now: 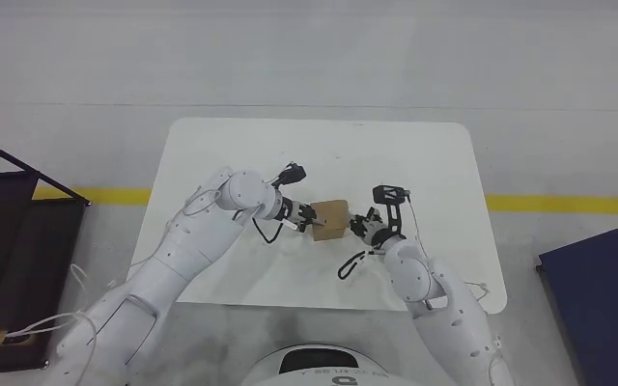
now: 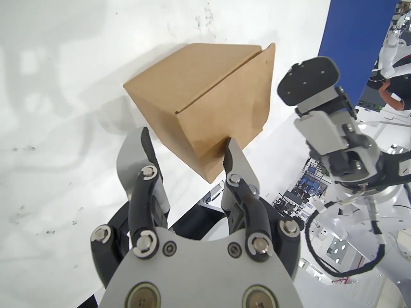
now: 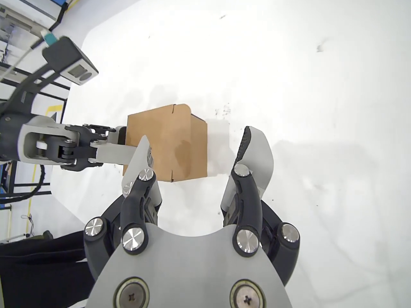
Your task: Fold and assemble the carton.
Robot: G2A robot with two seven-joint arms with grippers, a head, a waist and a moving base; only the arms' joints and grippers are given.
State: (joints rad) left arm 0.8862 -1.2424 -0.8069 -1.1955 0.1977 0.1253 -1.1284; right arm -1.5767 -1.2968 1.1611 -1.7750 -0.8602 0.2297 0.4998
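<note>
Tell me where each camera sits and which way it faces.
Top view: high on the robot, looking down at table and carton; left arm and right arm show.
Left wrist view: on the left wrist, facing the carton past the left fingers; the right arm beyond.
Right wrist view: on the right wrist, facing the carton past the right fingers; the left arm beyond.
Shared: both wrist views show the carton from opposite sides.

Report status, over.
Left gripper open, one fingertip touching carton edge. Right gripper open at opposite side. Carton box-shaped, on table.
</note>
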